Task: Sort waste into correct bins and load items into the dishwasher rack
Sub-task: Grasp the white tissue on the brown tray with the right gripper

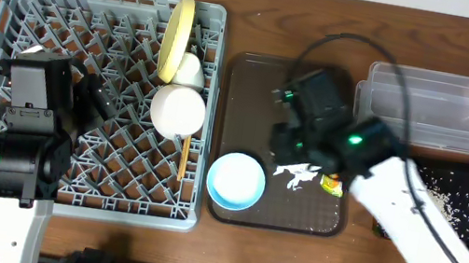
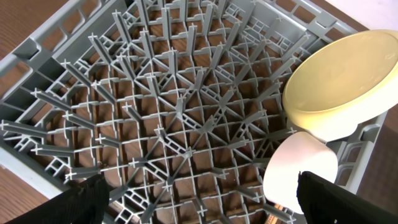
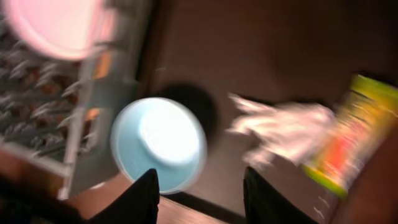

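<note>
Wooden table (image 1: 280, 25), brown tray (image 1: 249, 96) centre: right gripper (image 3: 202, 193), jaws parted & empty, hovers over tray's napkin (image 1: 299, 173), wrapper (image 1: 331, 187) beside it, blue bowl (image 1: 236, 181) at tray's near-left corner. Left gripper (image 2: 199, 180) hangs wide open over rack (image 1: 117, 37), left of tray. Napkin prob. next: centre jaws, pinch clear of wrapper.

overhead: bright, even, sharp, soft shadows | left wrist: crisp, wide-angle bend at edges | right wrist: dim, heavy motion blur; light blue bowl (image 3: 158, 144) washed out by glare
</note>
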